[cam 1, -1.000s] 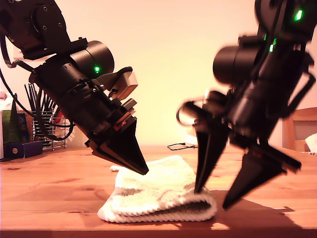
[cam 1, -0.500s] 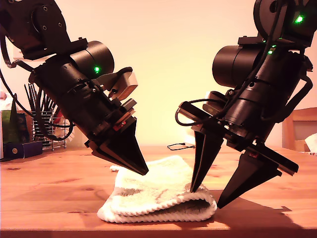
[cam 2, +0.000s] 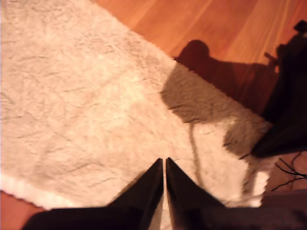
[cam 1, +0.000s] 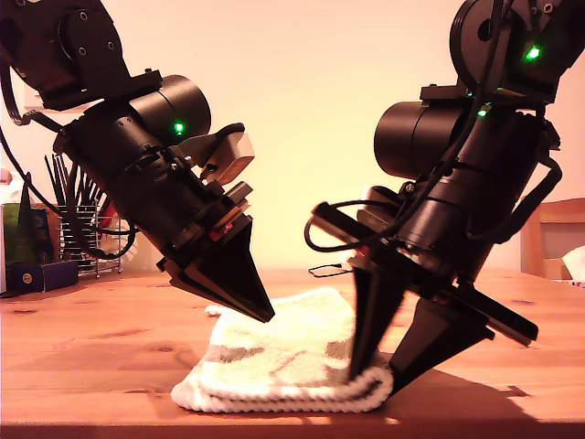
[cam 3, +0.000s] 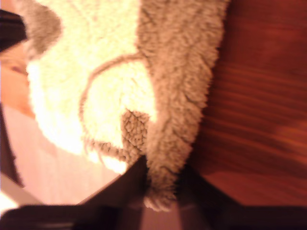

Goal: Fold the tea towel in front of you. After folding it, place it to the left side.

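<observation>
In the exterior view the tea towel (cam 1: 279, 366) lies folded on the wooden table (cam 1: 82, 347), low in the middle of the frame, its ribbed hem curling along the near edge. One arm's end effector, the first end effector (cam 1: 259, 309), comes in from the exterior view's left with its tip hovering above the cloth's upper layer; the second end effector (cam 1: 379, 370) stands at the towel's end toward the exterior view's right, one finger on each side of the fold. A rack of black utensils (cam 1: 78, 224) stands far back at the exterior view's left. In the first wrist view the first end effector (cam 2: 164, 165) has its fingers pressed together, nothing between them, over the fluffy pile of the towel (cam 2: 86, 105). In the second wrist view the second end effector (cam 3: 160, 184) pinches the towel's thick edge (cam 3: 180, 96), with bare table just beside it. The terry looks soft, light and limp, so it will likely sag and unfold; a grip at the hem or doubled fold seems surest.
</observation>
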You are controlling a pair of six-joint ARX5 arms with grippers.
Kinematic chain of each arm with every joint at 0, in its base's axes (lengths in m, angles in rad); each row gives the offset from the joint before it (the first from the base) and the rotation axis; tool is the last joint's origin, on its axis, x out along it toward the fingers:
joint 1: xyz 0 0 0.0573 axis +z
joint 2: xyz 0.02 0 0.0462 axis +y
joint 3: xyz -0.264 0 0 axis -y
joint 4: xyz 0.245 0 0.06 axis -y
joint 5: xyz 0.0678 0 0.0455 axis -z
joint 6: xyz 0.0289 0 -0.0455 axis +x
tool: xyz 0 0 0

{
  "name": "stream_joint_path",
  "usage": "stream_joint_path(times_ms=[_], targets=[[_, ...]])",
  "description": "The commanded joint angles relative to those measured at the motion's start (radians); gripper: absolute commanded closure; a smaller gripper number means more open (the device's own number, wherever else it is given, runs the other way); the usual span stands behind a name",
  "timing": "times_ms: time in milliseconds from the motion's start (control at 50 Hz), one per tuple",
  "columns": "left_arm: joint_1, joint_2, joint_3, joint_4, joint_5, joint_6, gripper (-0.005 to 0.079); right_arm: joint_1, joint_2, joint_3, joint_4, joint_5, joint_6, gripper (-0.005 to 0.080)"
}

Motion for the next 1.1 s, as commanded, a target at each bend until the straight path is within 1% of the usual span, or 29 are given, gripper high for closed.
stream_joint_path(times_ms=[0, 120, 260, 480, 680, 780, 900, 1080], targets=[[0.000, -0.005, -0.012, 0.008, -0.009, 0.005, 0.0764, 0.010, 0.024, -0.015, -0.017, 0.003, 0.000, 0.0765], [0.009, -0.005, -0.012, 0.013, -0.022, 0.007, 0.0764, 0.021, 0.010, -0.015, -0.053, 0.000, -0.001, 0.0765], [0.013, -0.005, -0.012, 0.031, -0.031, 0.007, 0.0764, 0.056, -0.029, -0.015, -0.100, -0.003, -0.004, 0.0765], [0.013, -0.005, -0.012, 0.063, -0.031, 0.007, 0.0764, 0.105, -0.128, -0.015, -0.204, -0.022, -0.002, 0.0765], [0.011, -0.004, -0.012, 0.060, -0.031, 0.004, 0.0764, 0.124, -0.241, -0.015, -0.299, -0.040, 0.018, 0.0765], [-0.002, -0.003, -0.012, 0.068, -0.030, -0.004, 0.0764, 0.124, -0.303, -0.015, -0.322, -0.062, 0.052, 0.0765], [-0.023, 0.002, -0.013, 0.055, -0.014, -0.012, 0.0764, 0.123, -0.362, -0.014, -0.316, -0.063, 0.097, 0.0765], [-0.090, 0.021, -0.016, 0.062, 0.003, -0.013, 0.0764, 0.120, -0.395, -0.014, -0.309, -0.063, 0.127, 0.0765]])
